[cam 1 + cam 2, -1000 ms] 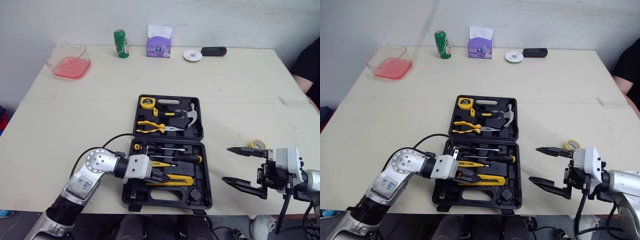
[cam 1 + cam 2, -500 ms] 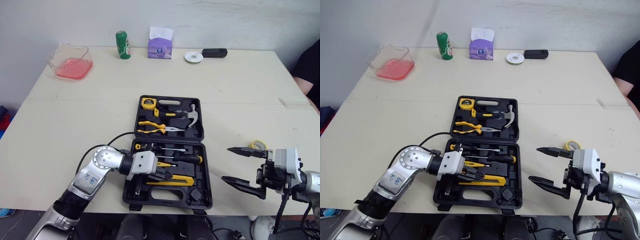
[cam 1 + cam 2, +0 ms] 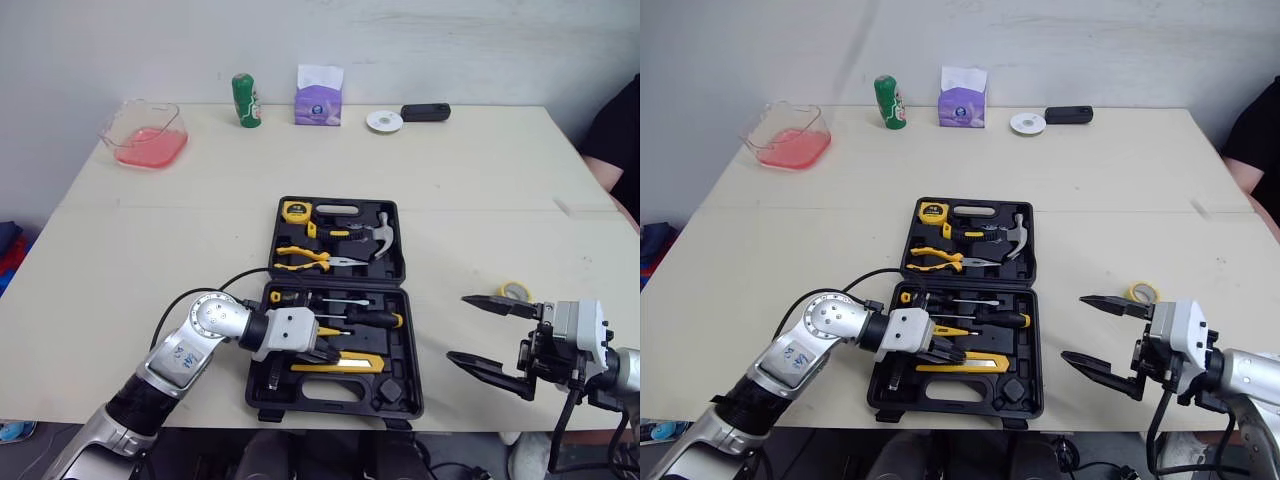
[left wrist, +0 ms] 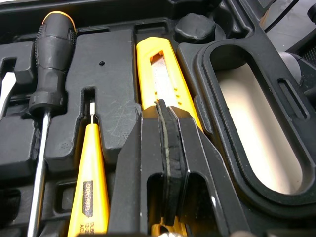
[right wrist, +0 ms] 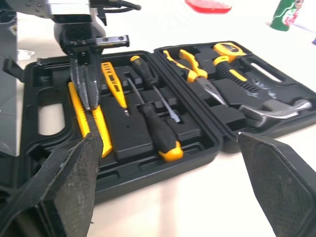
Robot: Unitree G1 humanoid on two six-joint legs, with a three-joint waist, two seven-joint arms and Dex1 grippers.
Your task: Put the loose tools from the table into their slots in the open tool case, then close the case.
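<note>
Beige counter (image 3: 150,250), open black plastic tool case (image 3: 398,262) lying flat at its middle, both halves up.

Far half: yellow tape measure (image 3: 294,209), steel claw hammer (image 3: 380,228) and yellow-handled pliers (image 3: 305,262), all seated.

Near half: black-handled screwdriver with orange end (image 3: 375,318), slim yellow tester screwdriver (image 4: 89,187) and yellow utility knife (image 4: 159,69), each in its own recess.

Left tool (image 3: 330,352): fingers closed flat against each other, nothing between the pads. The tips sit on the yellow utility knife, near the middle of its length. It reads as pressing, not gripping.

Right tool (image 3: 460,328): spread wide and empty, over bare counter just right of the case, clear of it.

Small yellow roll of tape (image 3: 515,290): loose on the counter beyond the right tool, near it, apart from the case.

Step in hand, by my judgement: bedding the knife down into its slot. It looks level with the moulding, so this step is close to done.

Next move: lift the left tool straight up and out of the case. The roll looks like the last loose item. Which recess takes it, if any, I cannot tell, so I also cannot say whether the right tool needs to close on it or leave it and draw back. Lid closing comes after.
</note>
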